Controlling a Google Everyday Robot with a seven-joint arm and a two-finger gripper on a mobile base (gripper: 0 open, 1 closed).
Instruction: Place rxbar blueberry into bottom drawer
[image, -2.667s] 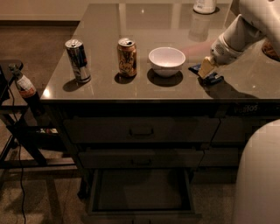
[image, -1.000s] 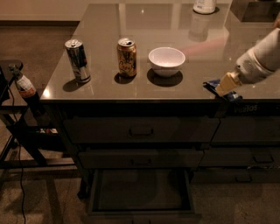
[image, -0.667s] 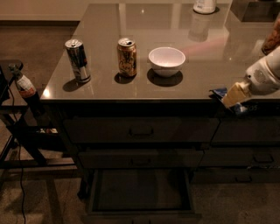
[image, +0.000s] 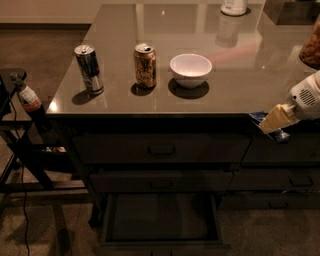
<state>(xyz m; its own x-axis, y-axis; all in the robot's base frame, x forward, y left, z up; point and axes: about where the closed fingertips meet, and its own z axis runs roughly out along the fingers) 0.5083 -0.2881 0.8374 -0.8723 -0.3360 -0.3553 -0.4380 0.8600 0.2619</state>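
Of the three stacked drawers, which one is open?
The bottom drawer: pulled out, interior showing; the two handled drawers above are shut. The gripper holds the rxbar blueberry by the counter's right front edge.

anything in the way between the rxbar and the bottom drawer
Nothing visible. The pincer holds the rxbar blueberry off the counter's front edge, at the right; the bottom drawer stands open below and to the left, and the upper drawers are shut.

On counter (image: 240, 75): 2 cans (image: 89, 69) (image: 145, 65), 1 bowl (image: 190, 70). Below counter, at left: 3 drawers (image: 160, 148) (image: 160, 181) (image: 162, 217). At counter's front edge: 1 gripper (image: 274, 120) holding 1 snack bar (image: 258, 117).
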